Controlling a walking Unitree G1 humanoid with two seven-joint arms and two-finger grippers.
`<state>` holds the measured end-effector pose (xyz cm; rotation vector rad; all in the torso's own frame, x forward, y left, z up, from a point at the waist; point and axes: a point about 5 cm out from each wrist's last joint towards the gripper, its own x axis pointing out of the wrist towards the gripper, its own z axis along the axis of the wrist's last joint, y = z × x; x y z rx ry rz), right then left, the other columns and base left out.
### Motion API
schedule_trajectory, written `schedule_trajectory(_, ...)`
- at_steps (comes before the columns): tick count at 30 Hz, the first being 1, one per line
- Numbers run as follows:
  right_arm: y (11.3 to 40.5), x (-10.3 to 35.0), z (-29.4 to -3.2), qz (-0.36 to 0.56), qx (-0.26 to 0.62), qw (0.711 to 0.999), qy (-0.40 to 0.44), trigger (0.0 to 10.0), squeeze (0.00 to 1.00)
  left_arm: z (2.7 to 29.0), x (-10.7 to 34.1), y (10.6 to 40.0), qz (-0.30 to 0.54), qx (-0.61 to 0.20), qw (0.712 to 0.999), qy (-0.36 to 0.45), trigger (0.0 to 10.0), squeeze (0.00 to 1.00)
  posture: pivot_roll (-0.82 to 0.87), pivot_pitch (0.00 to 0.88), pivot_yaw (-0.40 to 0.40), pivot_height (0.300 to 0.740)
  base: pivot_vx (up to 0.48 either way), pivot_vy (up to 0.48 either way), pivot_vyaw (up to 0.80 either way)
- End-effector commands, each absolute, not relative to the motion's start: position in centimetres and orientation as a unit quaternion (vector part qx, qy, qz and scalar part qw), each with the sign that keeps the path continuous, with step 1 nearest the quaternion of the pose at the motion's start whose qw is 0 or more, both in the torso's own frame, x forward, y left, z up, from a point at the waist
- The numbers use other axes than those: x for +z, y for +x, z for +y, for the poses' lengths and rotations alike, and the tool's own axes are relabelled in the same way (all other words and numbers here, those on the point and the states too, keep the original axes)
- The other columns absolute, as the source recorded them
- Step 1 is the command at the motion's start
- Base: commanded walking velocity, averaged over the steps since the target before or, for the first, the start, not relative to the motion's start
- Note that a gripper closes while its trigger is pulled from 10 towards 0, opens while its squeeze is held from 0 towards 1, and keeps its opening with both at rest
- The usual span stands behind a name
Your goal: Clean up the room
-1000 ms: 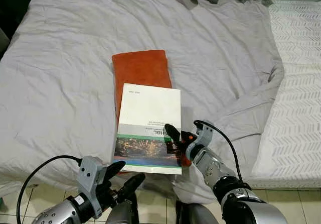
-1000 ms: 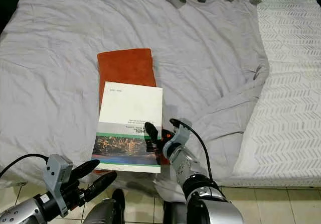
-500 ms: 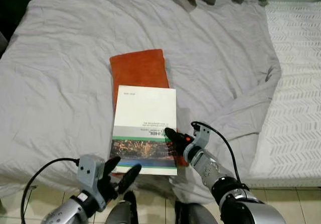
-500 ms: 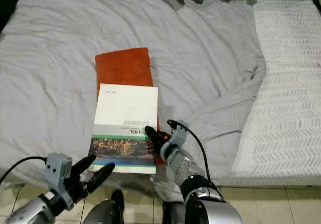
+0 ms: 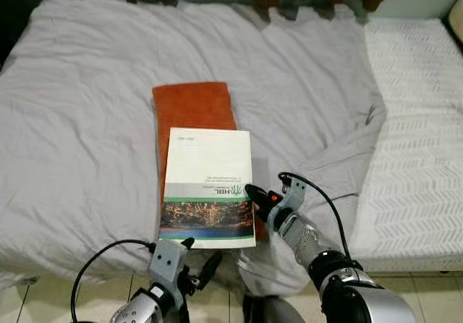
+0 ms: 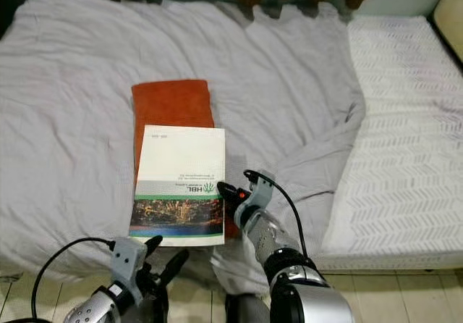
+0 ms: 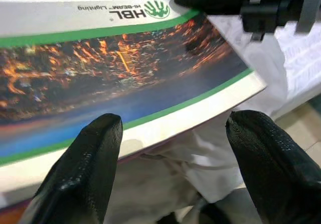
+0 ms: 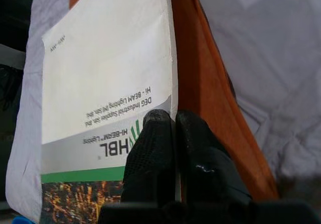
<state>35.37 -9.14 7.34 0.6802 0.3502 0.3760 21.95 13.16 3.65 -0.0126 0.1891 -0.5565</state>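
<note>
You have a white catalogue (image 5: 208, 185) lying flat on an orange folded towel (image 5: 194, 106), and both sit on the grey sheet of the bed (image 5: 87, 120), near its front edge. The catalogue covers the near part of the towel; the towel's far end shows bare beyond it, and a strip of orange shows along the catalogue's right side. The cover carries a green band, a logo reading HBL and a night-time city photo (the print is turned away from you, so it reads upside down).

Your right pincer (image 5: 255, 195) is at the catalogue's right edge, about level with the green band. In the right wrist view its two fingers (image 8: 160, 148) are pressed together on the edge of the cover, one on top of the page and one beneath it against the towel, so it is clamped on the catalogue.

Your left pincer (image 5: 199, 259) is low, just off the front edge of the bed, below the catalogue's near corner. Its fingers (image 7: 90, 158) stand well apart with nothing between them, and the left wrist view looks up along them at the catalogue's near edge, which juts slightly past the bedding.

To the right, a white patterned mattress cover (image 5: 419, 135) lies beside the rumpled grey sheet. Tiled floor (image 5: 43, 301) shows below the bed.
</note>
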Motion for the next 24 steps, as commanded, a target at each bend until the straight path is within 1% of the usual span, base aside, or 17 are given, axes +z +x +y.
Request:
schedule_trajectory(1,35.4,7.1,-9.8,0.177,0.165,0.909,0.339,0.0,0.00,13.2,2.2,21.3,0.112,-0.275,0.955,0.012,10.0,0.00,0.13,0.235,-0.092,0.740,0.000,0.000,0.00)
schedule_trajectory(6,35.9,7.9,-10.3,0.157,0.155,0.913,0.344,0.0,0.00,13.2,1.9,22.6,0.095,-0.277,0.956,0.029,10.0,0.00,0.11,0.163,-0.073,0.740,0.000,0.000,0.00)
schedule_trajectory(7,35.9,7.9,-10.3,0.157,0.155,0.913,0.344,0.0,0.00,13.2,1.9,22.6,0.095,-0.277,0.956,0.029,10.0,0.00,0.11,0.163,-0.073,0.740,0.000,0.000,0.00)
schedule_trajectory(10,36.8,9.2,-11.3,0.122,0.142,0.923,0.337,0.0,0.00,13.3,2.3,23.6,0.079,-0.275,0.958,0.033,10.0,0.00,0.09,0.110,-0.064,0.740,0.000,0.000,0.00)
schedule_trajectory(11,36.8,9.2,-11.3,0.122,0.142,0.923,0.337,0.0,0.00,13.3,2.3,23.6,0.079,-0.275,0.958,0.033,10.0,0.00,0.09,0.110,-0.064,0.740,0.000,0.000,0.00)
schedule_trajectory(12,37.1,9.9,-11.9,0.104,0.134,0.929,0.329,0.0,0.00,13.3,2.5,23.9,0.070,-0.275,0.958,0.036,10.0,0.00,0.08,0.100,-0.062,0.740,0.000,0.000,0.00)
schedule_trajectory(14,38.0,11.9,-13.5,0.054,0.119,0.942,0.310,0.0,0.00,13.1,3.4,24.7,0.045,-0.276,0.959,0.038,10.0,0.00,0.06,0.054,-0.051,0.740,0.000,0.000,0.00)
schedule_trajectory(17,38.5,14.1,-15.4,0.000,0.111,0.946,0.304,0.0,0.00,12.8,4.8,26.0,0.018,-0.271,0.962,0.024,10.0,0.00,0.03,0.022,-0.043,0.740,0.000,0.000,0.00)
schedule_trajectory(20,38.4,15.8,-17.1,-0.047,0.090,0.957,0.272,0.0,0.00,12.4,6.0,27.0,-0.001,-0.267,0.963,0.028,10.0,0.00,0.01,0.003,-0.038,0.740,0.000,0.000,0.00)
schedule_trajectory(21,38.2,16.7,-18.2,-0.072,0.069,0.968,0.231,0.0,0.00,12.2,6.3,27.4,-0.006,-0.261,0.964,0.040,10.0,0.00,0.01,0.000,-0.043,0.740,0.000,0.000,0.00)
schedule_trajectory(24,37.0,17.3,-19.6,-0.113,0.032,0.983,0.141,0.0,0.00,12.4,6.6,27.9,-0.004,-0.242,0.969,0.059,10.0,0.00,0.01,0.000,-0.047,0.740,0.000,0.000,0.00)
